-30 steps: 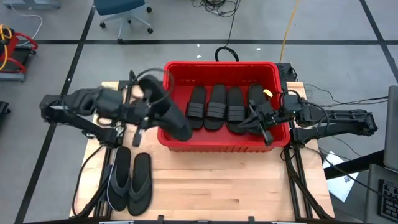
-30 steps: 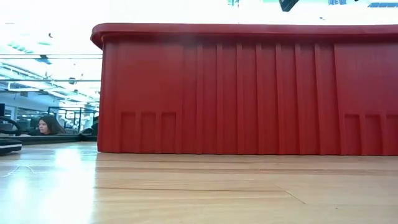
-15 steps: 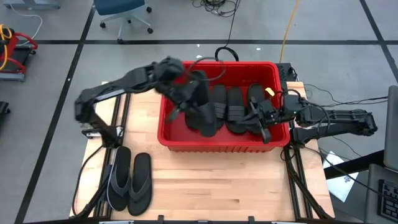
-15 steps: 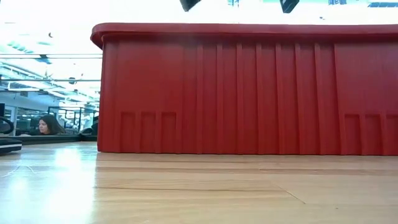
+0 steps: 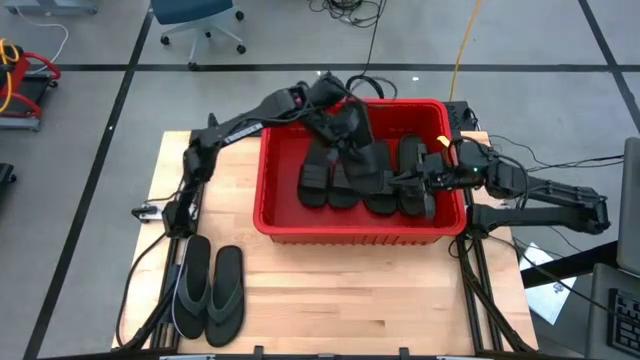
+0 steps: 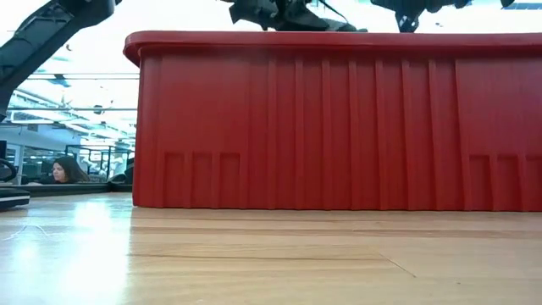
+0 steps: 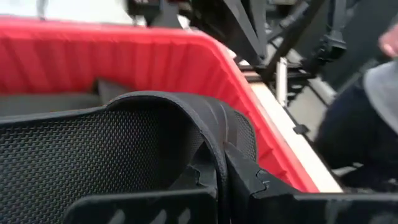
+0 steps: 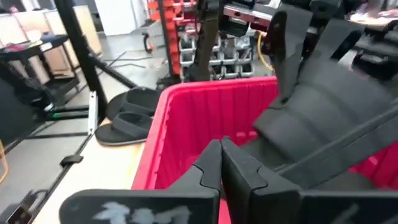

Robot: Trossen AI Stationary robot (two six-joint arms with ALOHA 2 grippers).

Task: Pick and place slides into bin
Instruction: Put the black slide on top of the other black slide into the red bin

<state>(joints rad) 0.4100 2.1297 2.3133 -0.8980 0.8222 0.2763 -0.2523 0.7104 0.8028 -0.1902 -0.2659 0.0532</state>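
Reaching over the far rim of the red bin (image 5: 262,190), the left gripper (image 5: 335,112) holds a black ribbed-strap slide (image 5: 350,128) above the bin's middle — its fingers are clamped on the strap, as the left wrist view shows, where the strap's arch (image 7: 186,118) sits right against the dark fingers (image 7: 249,180) with the textured footbed spread beside it. The held slide hangs tilted over the ones already inside. On the bin floor lie four more ribbed slides side by side: one at the left end (image 5: 315,178), two in the middle (image 5: 345,180) (image 5: 378,185), and one at the right end (image 5: 415,170). The right gripper (image 5: 415,180) is above the bin at that right end, high over the rightmost slide; in the right wrist view its two fingers (image 8: 214,165) stand together with nothing between them. Outside the bin, the thong-strap pair (image 5: 210,290) lies on the wooden table (image 5: 350,300) near its front left corner, well apart from the bin. The low view shows only the bin's front wall (image 6: 339,127) and arm parts above the rim — plus a person (image 6: 63,171) far off in the room.
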